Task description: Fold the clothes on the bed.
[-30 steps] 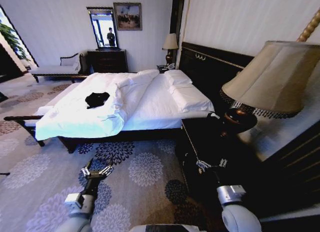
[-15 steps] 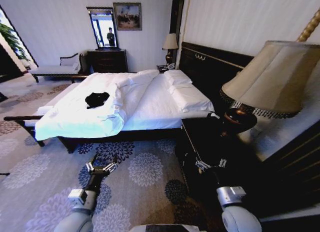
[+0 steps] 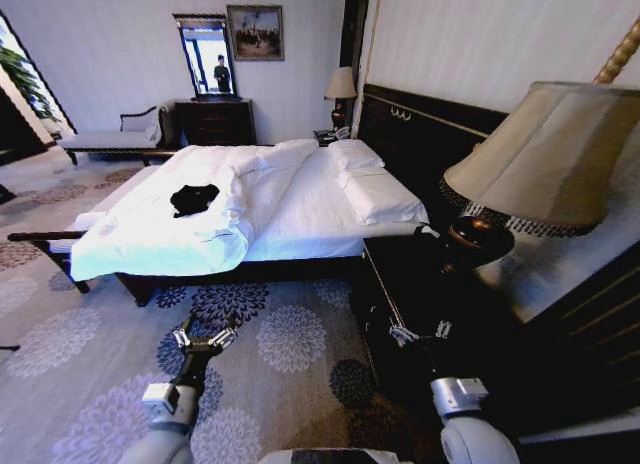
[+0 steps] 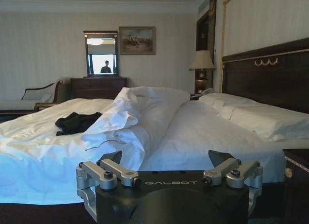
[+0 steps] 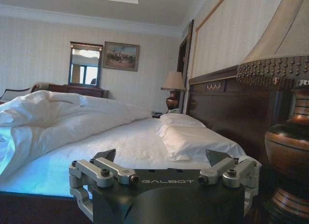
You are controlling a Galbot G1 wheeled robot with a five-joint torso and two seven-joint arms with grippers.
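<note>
The clothes [image 3: 194,199] lie on the bed [image 3: 300,224], toward its foot end; pillows [image 3: 365,179] lie at the headboard [image 3: 430,134] end; a nightstand lamp [image 3: 530,174] stands beside the bed.

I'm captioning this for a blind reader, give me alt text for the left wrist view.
A crumpled black T-shirt lies on the rumpled white duvet of a large bed with a dark headboard. In the foreground the left gripper is open and holds nothing, short of the bed.

**A hotel-style bedroom**

I'm looking into a furnished bedroom: a large bed [image 3: 300,209] with white duvet and dark headboard [image 3: 430,134], shaded bedside lamps [image 3: 545,164], a dresser [image 3: 215,121] under a mirror [image 3: 205,54], a framed picture [image 3: 255,32], floral carpet [image 3: 280,334].
</note>
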